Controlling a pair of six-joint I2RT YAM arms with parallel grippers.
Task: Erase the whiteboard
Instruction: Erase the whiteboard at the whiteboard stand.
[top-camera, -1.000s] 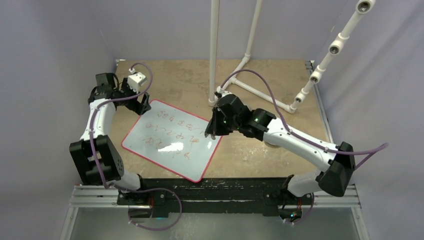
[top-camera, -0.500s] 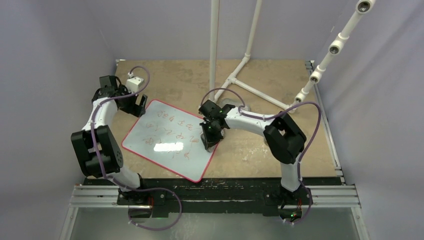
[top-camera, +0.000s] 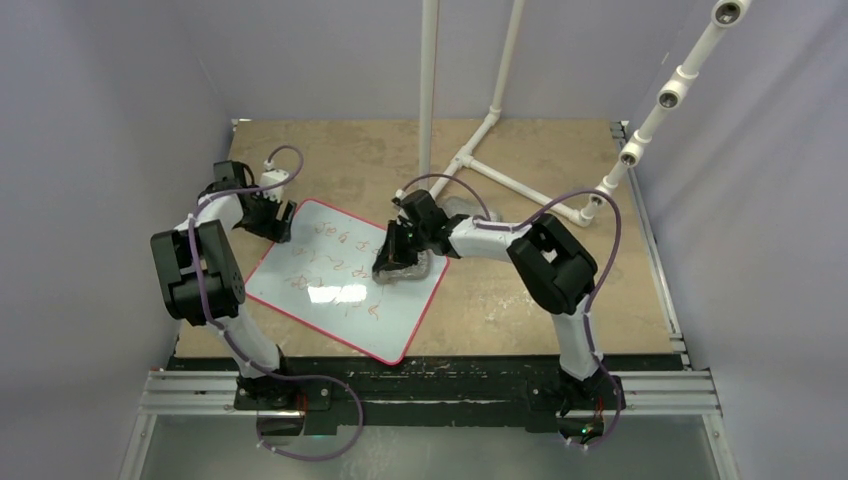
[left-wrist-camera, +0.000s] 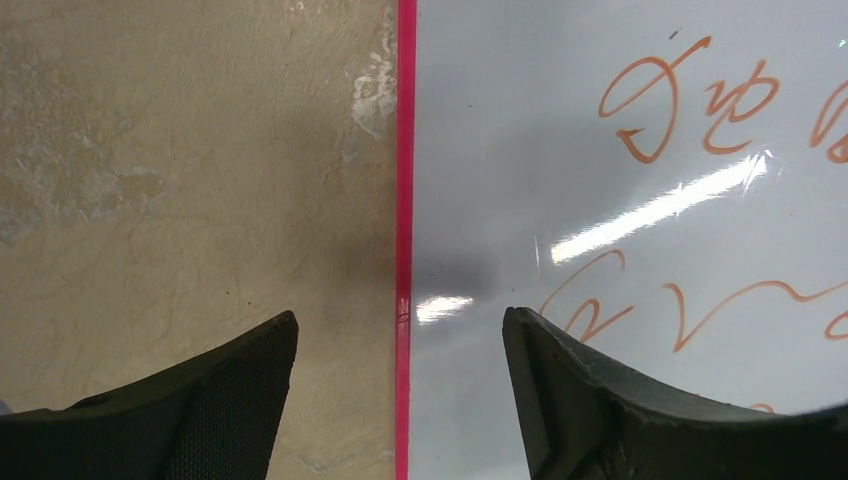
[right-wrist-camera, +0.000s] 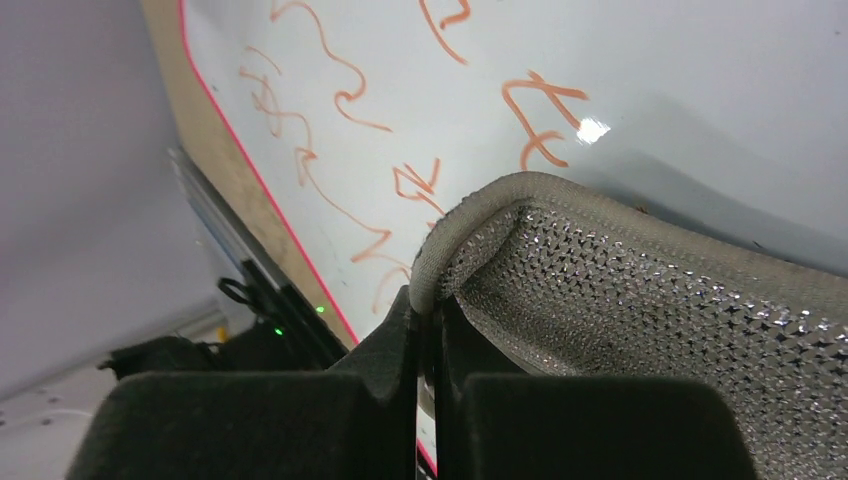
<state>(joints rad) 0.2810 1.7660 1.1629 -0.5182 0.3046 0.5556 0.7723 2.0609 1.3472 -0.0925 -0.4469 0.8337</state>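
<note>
The whiteboard (top-camera: 330, 300) lies flat on the table, glossy white with a thin red rim and red scribbles (left-wrist-camera: 655, 105) across it. My right gripper (top-camera: 392, 258) is over the board's right part, shut on the edge of a silvery-grey mesh pad (right-wrist-camera: 640, 300) that rests on the board (right-wrist-camera: 620, 70). In the right wrist view the fingertips (right-wrist-camera: 428, 312) pinch the pad's folded hem. My left gripper (top-camera: 276, 218) is at the board's far left corner. It stands open, with one finger (left-wrist-camera: 225, 395) over the table, the other (left-wrist-camera: 600, 400) over the board, and the red rim (left-wrist-camera: 405, 250) between them.
A white PVC pipe frame (top-camera: 470, 160) stands behind the board, and a slanted pipe with fittings (top-camera: 660, 100) rises at the right. Bare tan tabletop (top-camera: 560, 290) lies right of the board. Grey walls close in on both sides. The arm bases sit on a black rail (top-camera: 430, 385).
My right arm has folded and carried the pad from the board's right edge leftward onto the board. My left gripper has come down to the far left corner and narrowed a little.
</note>
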